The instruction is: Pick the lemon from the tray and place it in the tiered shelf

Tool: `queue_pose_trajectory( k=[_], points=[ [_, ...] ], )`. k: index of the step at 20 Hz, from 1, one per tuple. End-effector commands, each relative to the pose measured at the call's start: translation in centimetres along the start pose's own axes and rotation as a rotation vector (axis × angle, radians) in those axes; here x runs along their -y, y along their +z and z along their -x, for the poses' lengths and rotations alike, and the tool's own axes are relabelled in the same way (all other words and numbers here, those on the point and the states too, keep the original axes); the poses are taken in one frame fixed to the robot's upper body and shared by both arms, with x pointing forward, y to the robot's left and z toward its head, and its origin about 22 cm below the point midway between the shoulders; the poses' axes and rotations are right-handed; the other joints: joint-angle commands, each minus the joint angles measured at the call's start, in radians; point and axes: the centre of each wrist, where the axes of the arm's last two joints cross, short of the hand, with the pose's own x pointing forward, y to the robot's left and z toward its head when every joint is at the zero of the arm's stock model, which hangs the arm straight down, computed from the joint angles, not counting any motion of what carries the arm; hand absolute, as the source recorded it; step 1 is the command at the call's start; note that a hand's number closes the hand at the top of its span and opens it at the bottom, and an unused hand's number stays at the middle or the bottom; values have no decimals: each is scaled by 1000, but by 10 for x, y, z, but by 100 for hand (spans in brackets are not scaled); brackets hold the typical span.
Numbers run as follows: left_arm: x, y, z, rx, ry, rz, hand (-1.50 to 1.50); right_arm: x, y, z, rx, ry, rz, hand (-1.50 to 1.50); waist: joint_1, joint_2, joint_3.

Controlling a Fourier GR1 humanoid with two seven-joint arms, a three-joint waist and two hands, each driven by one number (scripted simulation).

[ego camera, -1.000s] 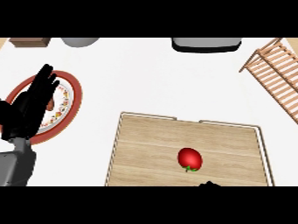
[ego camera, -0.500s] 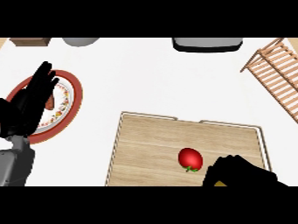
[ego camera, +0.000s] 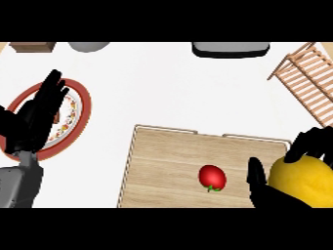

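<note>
Fingers and thumb of the robot's right hand (ego camera: 270, 193) curl round a large yellow lemon (ego camera: 303, 181) at the lower right of the frame, dark fingers draped over its upper edge and the thumb pressed against its left side. The lemon is held up over the right edge of the shallow light wooden tray (ego camera: 161, 156), which fills the lower middle of the frame.

Left of the hand, a small red tomato with a green stem (ego camera: 212, 177) lies on the tray, apart from the thumb.

Above the hand, at the upper right of the frame, stands the slatted wooden tiered shelf (ego camera: 317, 80), well apart from the lemon.

At the far left, the robot's left hand (ego camera: 32, 117) rests open with straight fingers, over a round red-rimmed plate (ego camera: 82, 105) on the white surface (ego camera: 169, 88).

Along the top edge sit a brown wooden box (ego camera: 33, 47), a grey rounded bowl (ego camera: 90, 46) and a dark grey appliance (ego camera: 230, 48).
</note>
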Motion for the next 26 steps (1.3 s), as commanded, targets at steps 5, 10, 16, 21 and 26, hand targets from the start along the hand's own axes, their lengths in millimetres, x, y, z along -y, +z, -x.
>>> queue_pose_trajectory(
  k=[5,10,16,21,26],
  points=[
    [12,3,8,1,18,-4,0,50,-12,34,-13,-201,93,150,-11,-1,5],
    [-10,2,1,-4,5,-30,0,59,-36,58,-50,-213,120,150,-25,-7,6],
    [-18,6,9,-25,5,-29,0,86,-72,109,-59,-269,114,150,-28,-8,4],
    [-25,-4,2,-8,8,-13,0,132,-92,188,-56,-289,112,150,-17,-1,2],
    [-11,-10,-9,8,2,6,0,149,-112,223,-81,-263,83,150,12,2,0]
  ],
)
